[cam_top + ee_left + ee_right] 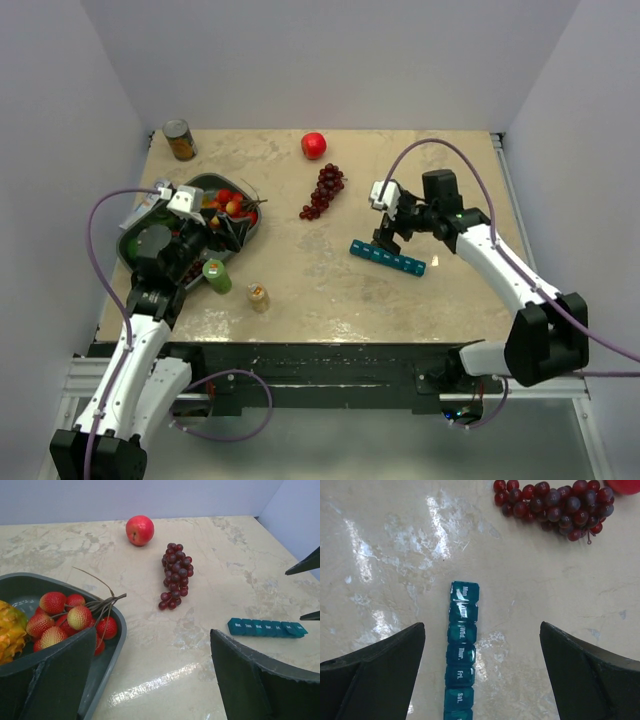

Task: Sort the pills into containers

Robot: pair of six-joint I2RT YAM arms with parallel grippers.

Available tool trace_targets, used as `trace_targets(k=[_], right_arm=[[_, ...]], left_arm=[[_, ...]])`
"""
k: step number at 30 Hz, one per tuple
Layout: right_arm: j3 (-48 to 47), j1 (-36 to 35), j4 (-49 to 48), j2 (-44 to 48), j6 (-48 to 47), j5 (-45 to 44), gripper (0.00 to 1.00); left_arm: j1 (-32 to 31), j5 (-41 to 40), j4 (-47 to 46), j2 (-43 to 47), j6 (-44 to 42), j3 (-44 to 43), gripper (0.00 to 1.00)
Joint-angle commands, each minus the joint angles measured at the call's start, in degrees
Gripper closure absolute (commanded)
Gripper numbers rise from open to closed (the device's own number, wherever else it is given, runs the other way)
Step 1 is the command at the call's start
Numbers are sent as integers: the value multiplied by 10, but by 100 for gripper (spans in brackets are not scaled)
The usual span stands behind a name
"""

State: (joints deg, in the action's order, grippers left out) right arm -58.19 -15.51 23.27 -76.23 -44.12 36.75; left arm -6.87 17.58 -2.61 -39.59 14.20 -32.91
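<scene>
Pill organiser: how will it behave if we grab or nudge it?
Likely rigid: the pill organiser is a straight row of moulded lidded cells. Probably light, and may slide or spin on the glossy table if pushed off-centre. Flat and low, so unlikely to roll or tip.

The left gripper [150,647] hangs with its two dark fingers spread wide at the lower corners, nothing between them. Behind the left finger sits a dark green plastic tray [30,592] holding bumpy red fruits [70,617] on brown twiggy stems and a yellow scaly fruit [10,630]. On the beige marble-patterned bench [225,545] a round red apple [139,530] lies farthest back, a bunch of dark red grapes [176,575] nearer, and a narrow teal-blue plastic pill organiser [267,628], lids shut, to the right.
</scene>
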Motion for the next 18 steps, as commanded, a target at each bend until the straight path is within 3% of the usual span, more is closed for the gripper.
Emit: trace_targets(k=[1, 6, 18], right_arm=[[1, -22, -17, -18, -65, -70, 1], [-16, -64, -29, -81, -54, -136, 1], [-78, -100, -11, -202, 8, -161, 2]], left_arm=[[-2, 12, -18, -3, 10, 2, 0], [-2, 9, -16, -9, 4, 1, 0], [-1, 1, -11, -4, -4, -1, 0]])
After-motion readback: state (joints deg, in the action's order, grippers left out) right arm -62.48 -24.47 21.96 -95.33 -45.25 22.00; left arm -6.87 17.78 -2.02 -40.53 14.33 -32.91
